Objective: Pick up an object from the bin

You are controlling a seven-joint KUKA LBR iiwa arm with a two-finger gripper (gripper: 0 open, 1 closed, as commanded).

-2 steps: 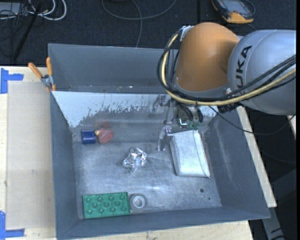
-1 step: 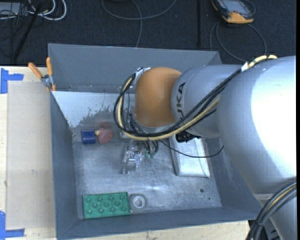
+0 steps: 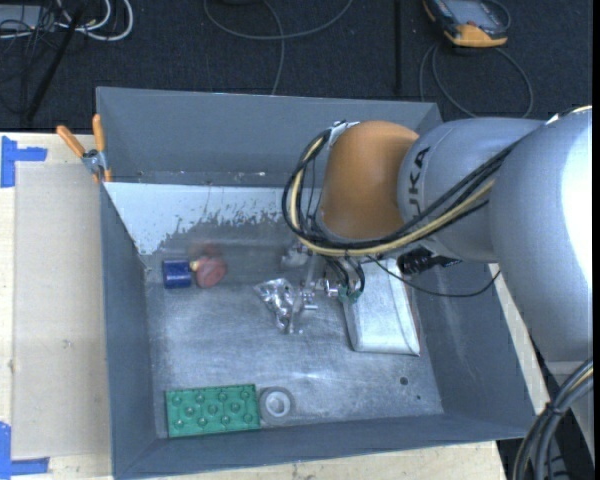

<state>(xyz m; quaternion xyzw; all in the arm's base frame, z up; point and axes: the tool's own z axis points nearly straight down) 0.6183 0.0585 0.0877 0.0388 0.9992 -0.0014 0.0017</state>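
Observation:
My gripper (image 3: 288,306) hangs low over the middle of the bin floor, below the orange wrist cover. Nothing shows in it. Just to its right lies a flat grey slab (image 3: 385,320), partly under the arm. Off to the left, near the back wall, a small blue cylinder (image 3: 177,274) rests against a round reddish piece (image 3: 210,270); both are well apart from the gripper.
A green studded plate (image 3: 212,409) lies flat in the front left corner, with a small grey ring (image 3: 276,403) beside its right end. The arm and its cables cover the bin's right back part.

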